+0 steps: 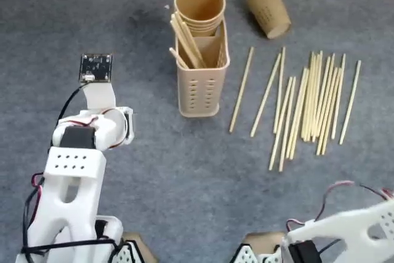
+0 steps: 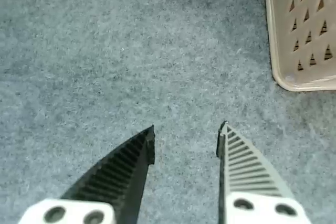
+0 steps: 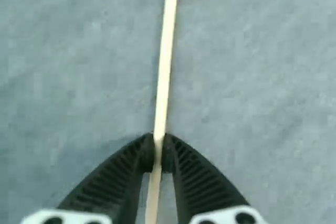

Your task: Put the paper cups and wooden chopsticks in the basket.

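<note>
A tan perforated basket (image 1: 200,81) stands on the grey carpet, holding stacked paper cups (image 1: 199,4) and several wooden chopsticks (image 1: 186,41). Another paper cup (image 1: 269,10) lies on its side to the basket's right. Several loose chopsticks (image 1: 308,103) are spread on the carpet further right. My left gripper (image 2: 186,140) is open over bare carpet, with a corner of the basket (image 2: 304,35) close by. My right gripper (image 3: 157,148) is shut on a single chopstick (image 3: 165,51), which runs straight out from between its fingers over the carpet.
The left arm (image 1: 86,140) stands left of the basket, its camera board (image 1: 96,68) pointing away from me. The right arm (image 1: 351,229) sits at the near right edge. Bare carpet (image 1: 184,177) stretches between the arms and the basket.
</note>
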Controlling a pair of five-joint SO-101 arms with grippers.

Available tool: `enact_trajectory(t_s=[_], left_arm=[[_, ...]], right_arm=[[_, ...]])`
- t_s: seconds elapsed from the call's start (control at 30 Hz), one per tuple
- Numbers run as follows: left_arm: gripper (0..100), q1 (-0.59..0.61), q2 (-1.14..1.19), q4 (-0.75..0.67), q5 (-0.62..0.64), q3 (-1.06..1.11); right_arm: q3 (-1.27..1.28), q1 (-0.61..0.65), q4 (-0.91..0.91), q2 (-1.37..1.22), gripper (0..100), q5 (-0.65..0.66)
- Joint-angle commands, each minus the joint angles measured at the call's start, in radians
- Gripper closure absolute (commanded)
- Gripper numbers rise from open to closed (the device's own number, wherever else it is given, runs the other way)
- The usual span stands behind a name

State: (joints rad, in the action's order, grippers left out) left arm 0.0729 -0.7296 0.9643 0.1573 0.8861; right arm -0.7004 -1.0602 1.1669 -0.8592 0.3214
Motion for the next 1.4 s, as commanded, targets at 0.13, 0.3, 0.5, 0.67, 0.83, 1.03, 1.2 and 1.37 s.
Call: enact_trajectory(t_s=[0.13, 0.3, 0.5, 0.67, 0.83, 1.03, 1.2, 1.37], left_arm=[[80, -0.013, -0.025, -0.025, -0.008, 0.008], [80, -0.013, -0.025, -0.110, -0.008, 0.073], [80, -0.013, -0.030, -0.121, -0.008, 0.079], [80, -0.013, -0.028, -0.123, -0.008, 0.081], [80, -0.013, -0.027, -0.123, -0.008, 0.081], [80, -0.013, -0.027, -0.123, -0.008, 0.079], [80, -0.013, -0.027, -0.123, -0.008, 0.081], [80, -0.013, -0.027, -0.123, -0.008, 0.081]], right_arm=[[-0.381, 0.410, 0.292, 0.358, 99.2, -0.242], [-0.639, 0.693, 0.216, 0.487, 99.2, -0.496], [-0.720, 1.033, -0.071, 0.492, 99.2, -0.626], [-0.694, 1.221, -0.056, 0.452, 99.2, -0.617], [-0.705, 1.299, -0.035, 0.361, 99.2, -0.485], [-1.096, 1.406, 0.054, 0.183, 99.3, -0.443], [-1.063, 1.445, 0.117, 0.124, 99.3, -0.419], [-1.075, 1.429, 0.117, 0.143, 99.3, -0.428]])
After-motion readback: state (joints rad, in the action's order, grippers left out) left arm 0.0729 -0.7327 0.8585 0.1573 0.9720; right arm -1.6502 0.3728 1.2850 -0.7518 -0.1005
